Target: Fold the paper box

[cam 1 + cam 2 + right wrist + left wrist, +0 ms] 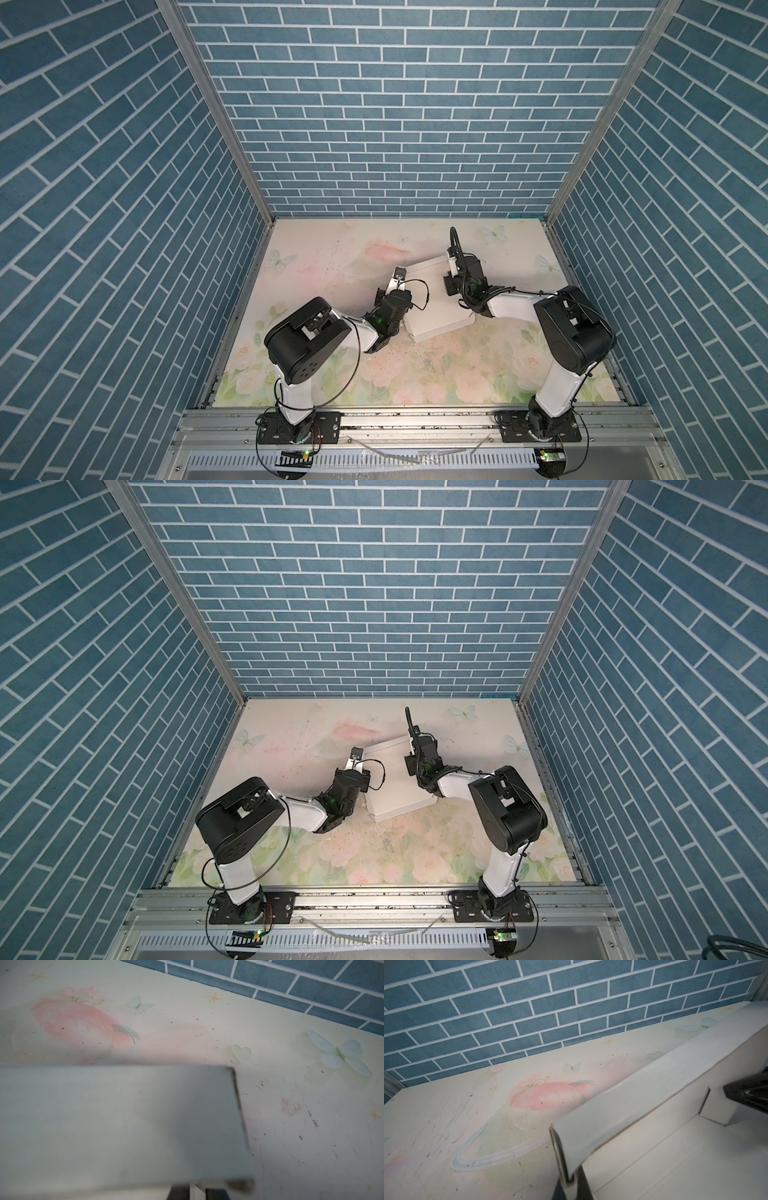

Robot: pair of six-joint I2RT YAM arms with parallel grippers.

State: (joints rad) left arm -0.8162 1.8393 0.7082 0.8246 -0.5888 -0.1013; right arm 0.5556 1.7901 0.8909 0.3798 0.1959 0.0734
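Paper box point(432, 309), white thin cardboard, shallow: on floral-print bench point(324, 374), between both arms. Left tool point(571, 1185) pinches far-wall corner. Right tool point(196, 1192) straddles that wall's other end; cannot tell if it grips.

The left arm point(361, 332) and the right arm point(511, 307) are each built of white links point(297, 395) joined by bulky, rounded black housings point(573, 328). Black base plates point(326, 434) are fastened with small silver screws point(334, 426). Thin black cables point(358, 365) are looped along the links. A green light point(378, 320) is shown on the left wrist. Dark fingers point(585, 1187) are borne by the left gripper point(571, 1187)
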